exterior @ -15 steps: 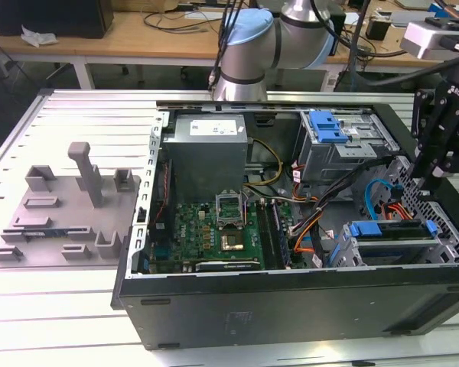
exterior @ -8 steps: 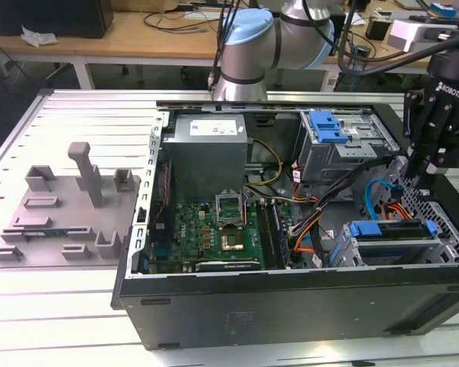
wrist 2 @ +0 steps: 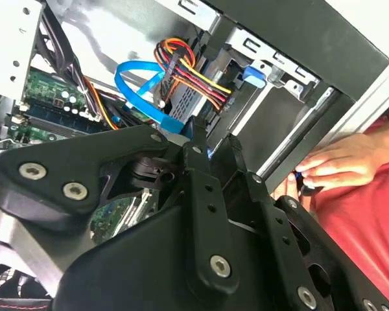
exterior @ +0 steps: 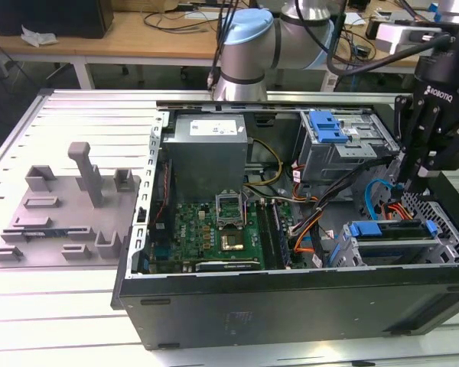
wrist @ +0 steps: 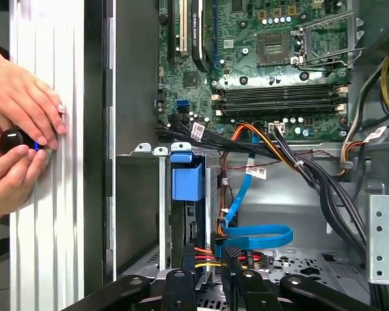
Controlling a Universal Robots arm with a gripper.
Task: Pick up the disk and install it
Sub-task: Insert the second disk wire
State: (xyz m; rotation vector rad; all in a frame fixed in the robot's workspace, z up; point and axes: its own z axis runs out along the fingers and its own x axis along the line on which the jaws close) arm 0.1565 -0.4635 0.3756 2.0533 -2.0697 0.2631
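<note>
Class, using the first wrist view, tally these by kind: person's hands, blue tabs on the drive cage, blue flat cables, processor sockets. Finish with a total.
Person's hands: 2
Blue tabs: 1
Blue flat cables: 1
Processor sockets: 1
Total: 5

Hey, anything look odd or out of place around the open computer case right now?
Yes: a person's hands rest on the white slatted table just outside the black computer case, holding a small black object, near the black gripper.
</note>
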